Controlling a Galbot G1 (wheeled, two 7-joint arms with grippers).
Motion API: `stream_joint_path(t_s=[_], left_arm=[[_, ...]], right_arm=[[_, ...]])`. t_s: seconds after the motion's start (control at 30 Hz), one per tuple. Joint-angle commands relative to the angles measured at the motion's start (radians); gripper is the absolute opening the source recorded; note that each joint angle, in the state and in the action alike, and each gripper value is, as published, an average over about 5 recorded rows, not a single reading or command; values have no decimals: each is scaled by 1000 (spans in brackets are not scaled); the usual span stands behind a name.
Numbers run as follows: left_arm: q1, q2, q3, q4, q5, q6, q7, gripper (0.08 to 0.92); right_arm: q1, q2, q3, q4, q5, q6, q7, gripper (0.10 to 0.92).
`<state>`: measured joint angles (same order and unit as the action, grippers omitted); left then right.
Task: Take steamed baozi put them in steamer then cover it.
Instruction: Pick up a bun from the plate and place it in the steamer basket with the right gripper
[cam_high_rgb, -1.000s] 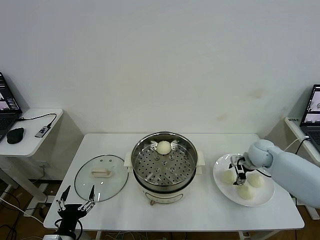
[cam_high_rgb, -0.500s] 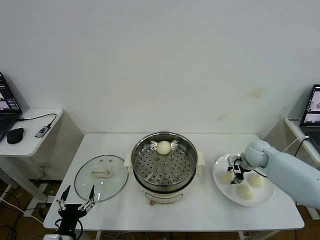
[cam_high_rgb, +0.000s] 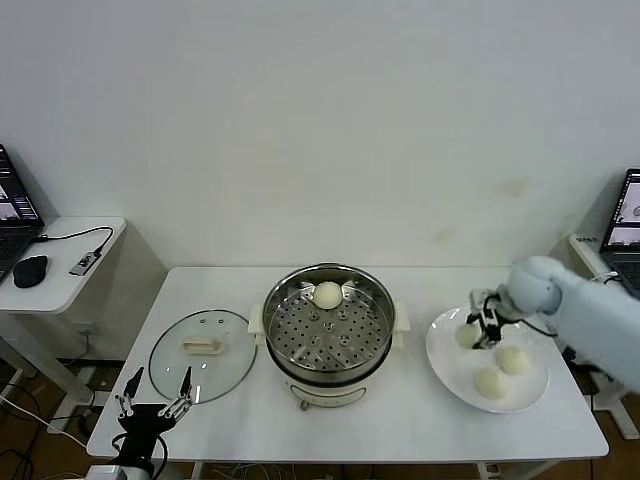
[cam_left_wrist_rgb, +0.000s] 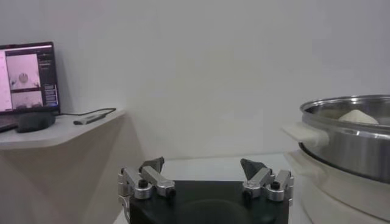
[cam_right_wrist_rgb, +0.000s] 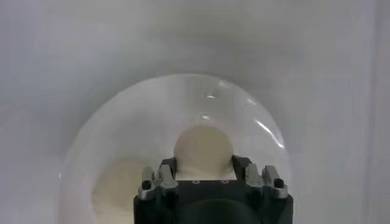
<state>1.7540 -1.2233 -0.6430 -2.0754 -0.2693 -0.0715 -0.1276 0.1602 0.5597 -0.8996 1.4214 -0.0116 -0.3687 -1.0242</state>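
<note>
Right gripper (cam_high_rgb: 480, 331) clamped on a bun (cam_high_rgb: 467, 335), centre-right of frame.
It grips the bun above the plate (cam_high_rgb: 447, 365), two buns remaining there; one bun (cam_high_rgb: 327, 294) already sits in the steamer (cam_high_rgb: 329, 325) at centre. Lid (cam_high_rgb: 201, 354) lies lower left, out of the way; left gripper (cam_high_rgb: 152, 398) idles spread below it.

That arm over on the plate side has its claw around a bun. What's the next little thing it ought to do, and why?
Probably keep lifting straight up. The right gripper is above the white plate with its fingers either side of a baozi, seemingly closed on it. Two buns remain on the plate, one baozi is in the steamer, so raising it clear comes before carrying it over.
</note>
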Motion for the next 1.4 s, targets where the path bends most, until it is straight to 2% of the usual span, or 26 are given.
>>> stream_joint_path(t_s=[0.03,0.23,0.4,0.53,0.7,0.87,1.4], left_arm=[[-5,2,4,2,-5,2,0,823],[-12,7,8,3,-9,2,1,823],[-18,8,7,3,-11,2,0,823],[-18,1,4,0,-9,1,-1,823],[-13,-13,-2,-10,-8,1,-1,823],[-11,-17,-10,-11,-7,-1,-1,823],[-11,-17,-17,-9,-5,-2,-1,823]], right_arm=[[486,-13,-271,115,292,-107,11,578],[672,125,-398,183,488,-192,61,585],[658,291,-410,202,615,-272,135,585],[604,418,-401,159,662,-303,174,585],[503,557,-383,83,672,-327,208,587],[419,632,-372,34,655,-337,226,586],[243,704,-328,-80,591,-353,301,585]])
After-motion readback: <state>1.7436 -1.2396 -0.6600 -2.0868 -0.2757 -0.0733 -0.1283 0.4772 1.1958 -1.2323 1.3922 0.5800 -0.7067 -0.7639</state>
